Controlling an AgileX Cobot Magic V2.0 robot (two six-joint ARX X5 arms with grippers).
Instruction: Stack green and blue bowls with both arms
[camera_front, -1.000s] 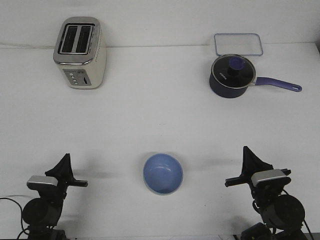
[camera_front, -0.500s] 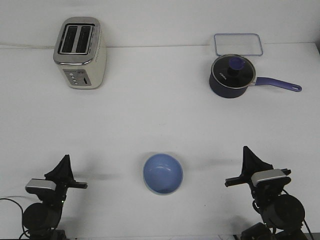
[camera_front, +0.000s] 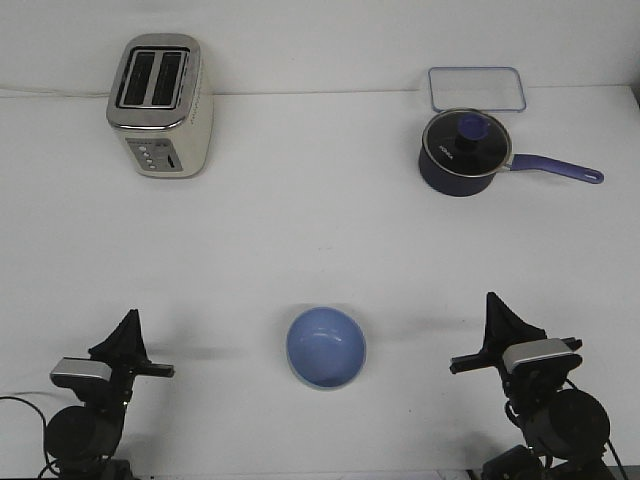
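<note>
The blue bowl (camera_front: 326, 347) sits upright on the counter (camera_front: 320, 240), between both arms. No other rim shows under it, so I cannot tell if it nests in the green one already. The left end effector (camera_front: 128, 330) and right end effector (camera_front: 495, 312) hold nothing; both are closed.

Black jointed arms (camera_front: 85, 420), silver-grey wrist blocks (camera_front: 527, 355)

Green bowl's rim (camera_front: 300, 372) not visible under blue bowl (camera_front: 326, 346)
</note>
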